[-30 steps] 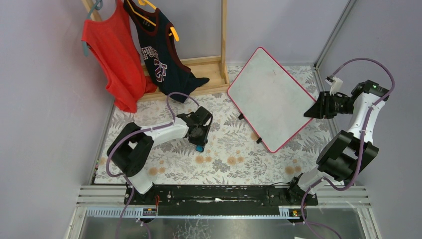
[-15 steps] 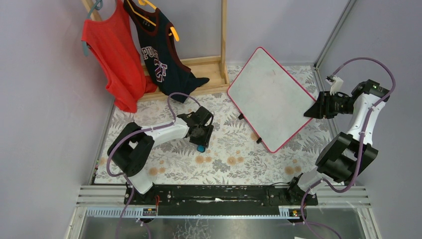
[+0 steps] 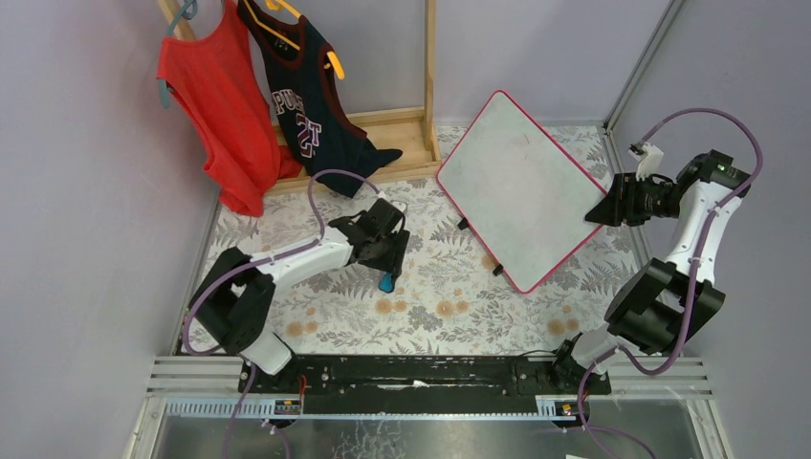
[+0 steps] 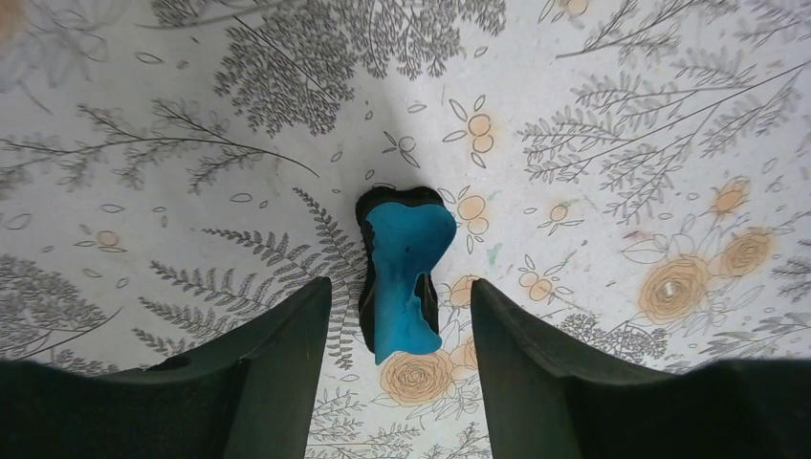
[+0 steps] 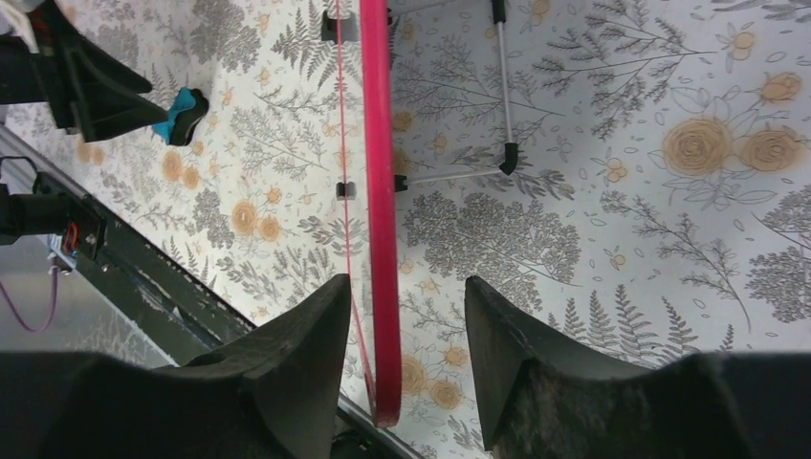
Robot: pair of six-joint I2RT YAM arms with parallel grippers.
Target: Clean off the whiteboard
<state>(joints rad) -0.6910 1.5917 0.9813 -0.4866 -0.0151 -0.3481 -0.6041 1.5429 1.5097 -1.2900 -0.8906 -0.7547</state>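
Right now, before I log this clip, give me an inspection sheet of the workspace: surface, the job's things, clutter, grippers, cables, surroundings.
Surface: floral tablecloth, lying flat, no spills seen.
Job's things: whiteboard propped at a tilt on black-footed legs at the far right; any marks are too faint to judge from above. Blue eraser on the cloth, to the board's left.
Clutter: nothing seen.
Grippers: left gripper open, fingers either side of the eraser with gaps showing; right gripper open astride the whiteboard's pink edge.
Cables: purple cables loop along both arms, off the board.
Surroundings: wooden rack at the far left with a red top and navy jersey; grey walls.
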